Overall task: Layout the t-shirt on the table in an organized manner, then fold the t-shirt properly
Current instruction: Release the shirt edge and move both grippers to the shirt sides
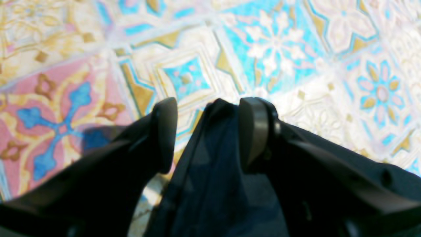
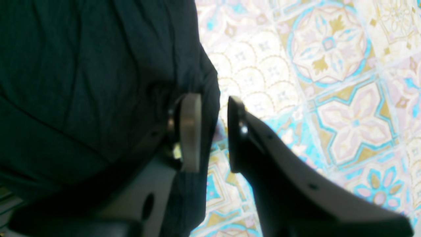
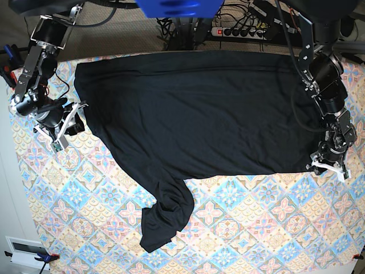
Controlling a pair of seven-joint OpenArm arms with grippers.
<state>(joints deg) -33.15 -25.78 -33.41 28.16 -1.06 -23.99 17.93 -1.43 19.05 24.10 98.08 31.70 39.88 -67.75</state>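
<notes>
One thin black t-shirt [image 3: 194, 108], wrinkled sleeve, floral-tiled table [image 3: 274, 222]

Beyond the top edge of the base view lies a dull grey-brown floor [image 3: 122, 25], with a thin dark cable on it. A blurred blue shape [image 3: 178, 8] hangs at the very top centre, too unfocused to identify. Down the left edge runs a pale strip of floor [image 3: 8, 211], with a small white box [image 3: 25, 249] in the lower left corner; light is bright and even, casting only soft shadows.
</notes>
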